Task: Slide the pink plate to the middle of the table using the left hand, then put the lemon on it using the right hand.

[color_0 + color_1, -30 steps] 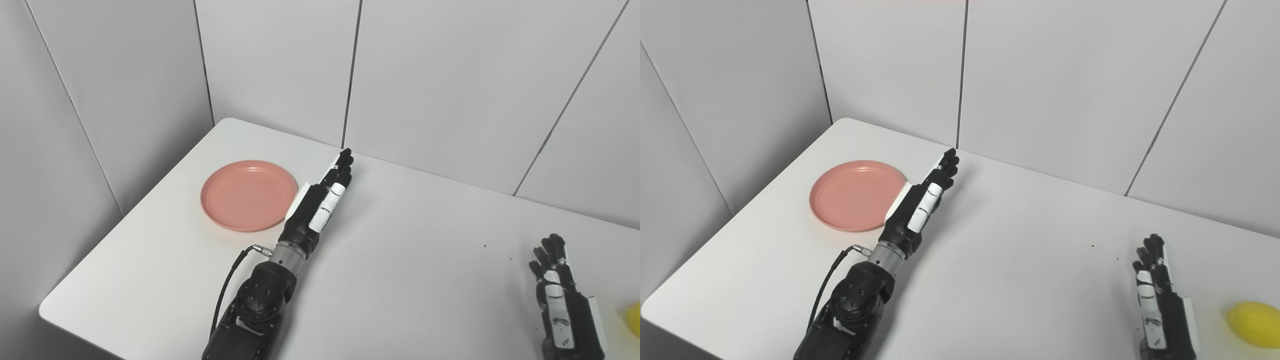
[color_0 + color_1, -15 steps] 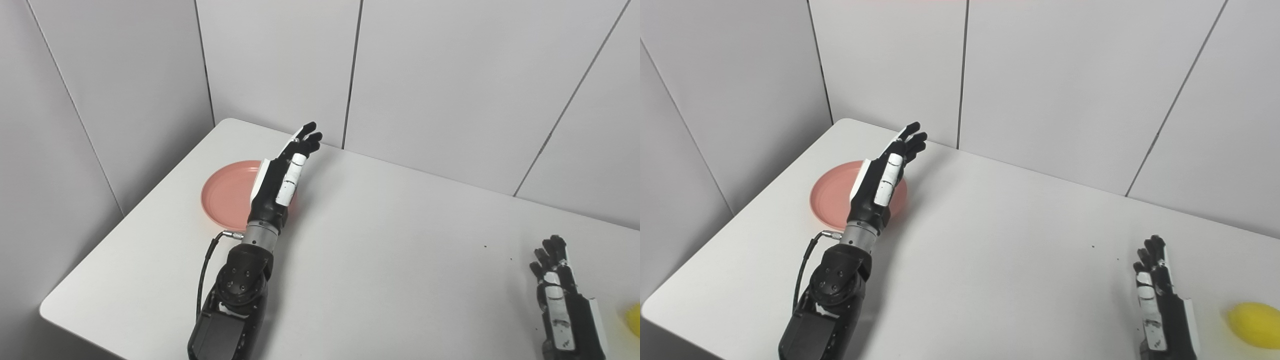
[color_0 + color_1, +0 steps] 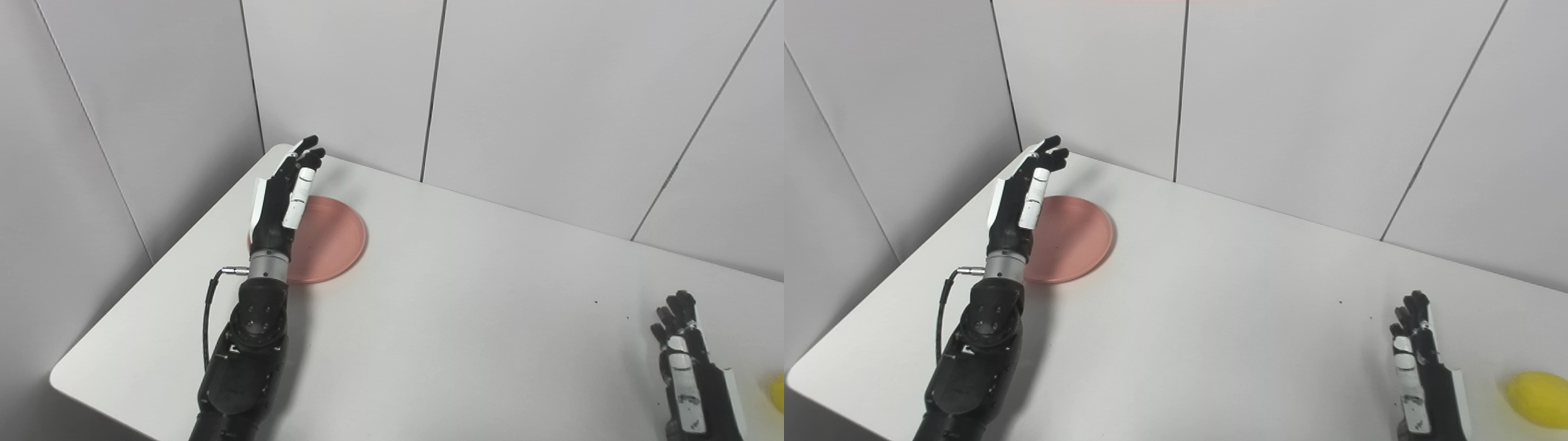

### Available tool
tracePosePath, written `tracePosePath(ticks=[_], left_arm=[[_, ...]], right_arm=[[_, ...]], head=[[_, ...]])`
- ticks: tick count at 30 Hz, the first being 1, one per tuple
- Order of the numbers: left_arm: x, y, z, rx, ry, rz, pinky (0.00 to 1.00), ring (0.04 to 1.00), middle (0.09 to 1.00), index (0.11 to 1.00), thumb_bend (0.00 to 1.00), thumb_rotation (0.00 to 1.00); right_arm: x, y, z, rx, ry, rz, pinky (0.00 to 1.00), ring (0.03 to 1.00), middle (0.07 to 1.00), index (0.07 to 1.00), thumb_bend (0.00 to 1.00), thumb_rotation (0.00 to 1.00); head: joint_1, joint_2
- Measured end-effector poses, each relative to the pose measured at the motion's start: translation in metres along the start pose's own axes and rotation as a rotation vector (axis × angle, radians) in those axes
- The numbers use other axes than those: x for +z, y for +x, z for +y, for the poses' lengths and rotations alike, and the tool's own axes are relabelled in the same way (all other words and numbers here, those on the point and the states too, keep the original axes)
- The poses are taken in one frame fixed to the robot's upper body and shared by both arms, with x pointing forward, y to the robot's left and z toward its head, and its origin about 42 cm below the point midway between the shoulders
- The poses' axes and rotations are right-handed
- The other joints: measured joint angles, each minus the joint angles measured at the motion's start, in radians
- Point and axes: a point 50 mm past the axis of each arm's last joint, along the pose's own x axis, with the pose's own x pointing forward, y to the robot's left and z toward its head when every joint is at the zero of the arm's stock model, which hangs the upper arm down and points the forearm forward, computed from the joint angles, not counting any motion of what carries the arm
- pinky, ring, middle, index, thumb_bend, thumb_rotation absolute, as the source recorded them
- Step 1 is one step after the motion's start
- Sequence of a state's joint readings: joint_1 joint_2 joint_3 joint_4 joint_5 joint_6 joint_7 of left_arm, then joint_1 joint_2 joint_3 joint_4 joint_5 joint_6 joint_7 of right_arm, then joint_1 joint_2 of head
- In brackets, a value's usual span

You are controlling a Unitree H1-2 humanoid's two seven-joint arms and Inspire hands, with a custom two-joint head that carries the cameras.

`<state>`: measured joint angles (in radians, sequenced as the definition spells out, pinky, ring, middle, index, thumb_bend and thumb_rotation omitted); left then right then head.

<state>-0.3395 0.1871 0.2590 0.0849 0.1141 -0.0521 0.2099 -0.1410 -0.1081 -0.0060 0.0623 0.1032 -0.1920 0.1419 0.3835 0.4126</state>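
Pink plate point(image 3: 327, 239) bare, left hand point(image 3: 283, 199) above its left rim, lemon point(image 3: 1534, 398) apart

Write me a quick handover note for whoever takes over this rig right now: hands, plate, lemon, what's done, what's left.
Left hand: open, fingers extended, raised over the left part of the pink plate, holding nothing.
Right hand: open, resting near the table's right front, beside the lemon but not touching it.
Pink plate: near the table's far left corner, not yet in the middle.
Done: nothing completed.
Left: slide the plate to the middle with the left hand, then put the lemon on it with the right hand.
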Motion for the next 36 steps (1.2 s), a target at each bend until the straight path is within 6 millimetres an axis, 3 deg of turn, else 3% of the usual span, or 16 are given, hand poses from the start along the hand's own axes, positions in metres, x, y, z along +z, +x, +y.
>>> tracePosePath(ticks=[9, 22, 28, 30, 36], left_arm=[[-0.003, 0.019, 0.037, 0.052, 0.079, 0.023, 0.95, 0.841, 0.809, 0.813, 0.78, 1.0], [-0.031, 0.022, 0.057, 0.068, 0.094, 0.125, 0.92, 0.851, 0.837, 0.832, 0.78, 1.0], [-0.047, 0.02, 0.062, 0.068, 0.108, 0.182, 0.86, 0.841, 0.828, 0.832, 0.79, 1.0], [-0.052, 0.019, 0.062, 0.065, 0.112, 0.192, 0.88, 0.851, 0.837, 0.844, 0.73, 1.0], [-0.065, 0.013, 0.06, 0.046, 0.12, 0.182, 0.94, 0.871, 0.856, 0.865, 0.71, 1.0]], right_arm=[[0.0, 0.0, 0.0, -0.001, 0.002, 0.007, 1.0, 1.0, 1.0, 1.0, 0.38, 0.86], [-0.001, 0.0, 0.0, -0.002, 0.008, 0.013, 1.0, 1.0, 1.0, 1.0, 0.38, 0.82], [-0.001, 0.0, 0.0, -0.002, 0.006, 0.018, 1.0, 1.0, 1.0, 1.0, 0.38, 0.83], [-0.001, -0.001, 0.0, -0.002, 0.006, 0.018, 1.0, 1.0, 1.0, 1.0, 0.37, 0.84], [-0.001, -0.001, 0.0, -0.002, 0.009, 0.024, 1.0, 1.0, 1.0, 1.0, 0.35, 0.84]], head=[[0.008, -0.005], [0.012, -0.014], [0.014, -0.012], [0.014, -0.012], [0.02, -0.011]])
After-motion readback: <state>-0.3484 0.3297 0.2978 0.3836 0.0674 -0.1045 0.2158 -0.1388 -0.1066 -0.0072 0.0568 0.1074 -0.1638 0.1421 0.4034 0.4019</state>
